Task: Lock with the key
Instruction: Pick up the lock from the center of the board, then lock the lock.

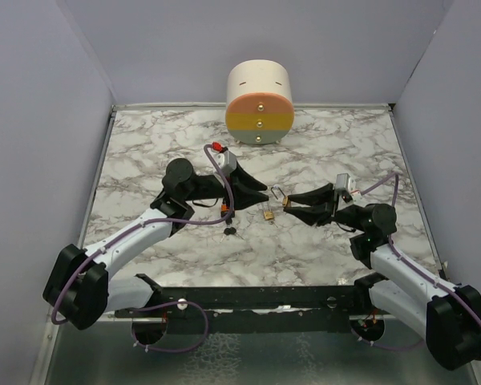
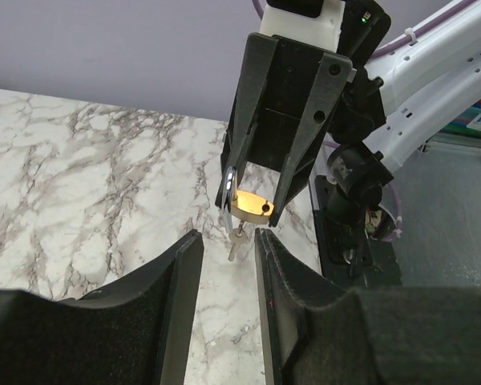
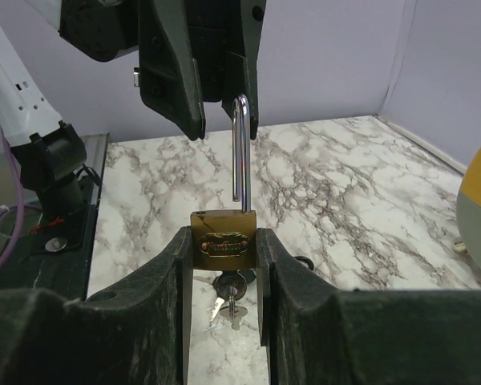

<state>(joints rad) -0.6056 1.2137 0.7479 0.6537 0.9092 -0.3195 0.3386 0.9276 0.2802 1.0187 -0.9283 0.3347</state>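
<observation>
Right wrist: padlock [image 3: 224,245] inside right pincer [image 3: 223,239]

The right gripper [image 3: 223,243] clamped the brass padlock [image 3: 224,247] by its sides, body upright. The shackle [image 3: 241,152] stood vertical above the body. Keys [image 3: 229,303] hung beneath it. The left gripper [image 3: 221,122] hovered at the shackle's top, jaws apart, above the marble table [image 3: 345,200].

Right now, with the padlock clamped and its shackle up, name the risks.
1. The right gripper pinches the brass padlock only by its side faces; a push on the raised shackle could tilt it or slide it out.
2. The left gripper is open near the shackle top; an off-centre press might not seat it.
3. The keys dangle loose underneath and may swing.
</observation>
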